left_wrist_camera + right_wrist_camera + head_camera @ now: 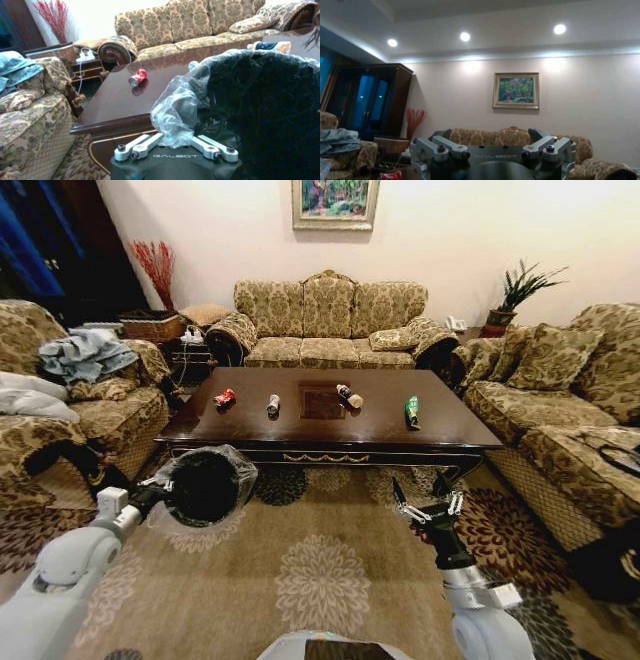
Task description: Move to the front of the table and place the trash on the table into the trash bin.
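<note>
Our left gripper [158, 492] clamps the round black plastic-lined trash bin [205, 487] before the dark glossy wooden table [330, 442]; our right gripper [427, 502] hovers spread, empty-fingered.

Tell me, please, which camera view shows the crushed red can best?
The left wrist view: the crushed red can appears largest there, lying on the table beside the bagged trash bin in the left hand. The head view shows it far off; the right wrist view catches a red sliver.
</note>
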{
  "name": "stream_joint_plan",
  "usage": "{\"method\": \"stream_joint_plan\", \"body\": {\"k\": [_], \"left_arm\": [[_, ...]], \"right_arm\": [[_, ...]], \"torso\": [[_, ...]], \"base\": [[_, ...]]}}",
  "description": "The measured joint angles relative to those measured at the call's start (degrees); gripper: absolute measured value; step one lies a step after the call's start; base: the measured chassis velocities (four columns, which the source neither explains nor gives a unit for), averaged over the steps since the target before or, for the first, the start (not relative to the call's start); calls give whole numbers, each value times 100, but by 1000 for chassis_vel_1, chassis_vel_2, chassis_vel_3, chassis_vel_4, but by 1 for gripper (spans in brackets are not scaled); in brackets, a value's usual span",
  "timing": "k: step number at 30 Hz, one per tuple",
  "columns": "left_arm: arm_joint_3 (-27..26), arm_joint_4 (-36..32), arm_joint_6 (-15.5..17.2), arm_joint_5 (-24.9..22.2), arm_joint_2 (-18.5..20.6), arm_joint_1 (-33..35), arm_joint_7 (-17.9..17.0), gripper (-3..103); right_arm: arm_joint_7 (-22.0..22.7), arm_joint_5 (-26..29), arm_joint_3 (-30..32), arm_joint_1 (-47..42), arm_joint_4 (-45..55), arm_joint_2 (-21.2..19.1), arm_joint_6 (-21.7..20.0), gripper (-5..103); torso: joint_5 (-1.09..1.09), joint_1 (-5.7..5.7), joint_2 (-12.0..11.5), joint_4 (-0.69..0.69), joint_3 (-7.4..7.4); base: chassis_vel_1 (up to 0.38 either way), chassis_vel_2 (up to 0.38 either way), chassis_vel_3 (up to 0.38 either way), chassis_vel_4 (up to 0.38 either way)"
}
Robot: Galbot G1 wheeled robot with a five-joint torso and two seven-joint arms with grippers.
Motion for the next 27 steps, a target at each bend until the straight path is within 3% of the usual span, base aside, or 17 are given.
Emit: {"method": "stream_joint_plan", "body": {"k": [27], "left_arm": [[389,7,-198,266,-505,-83,12,0]], "right_arm": [[68,1,-15,-38,149,-11,35,100]], "torso": [[0,289,672,1,383]], "base": [[0,0,0,0]]}}
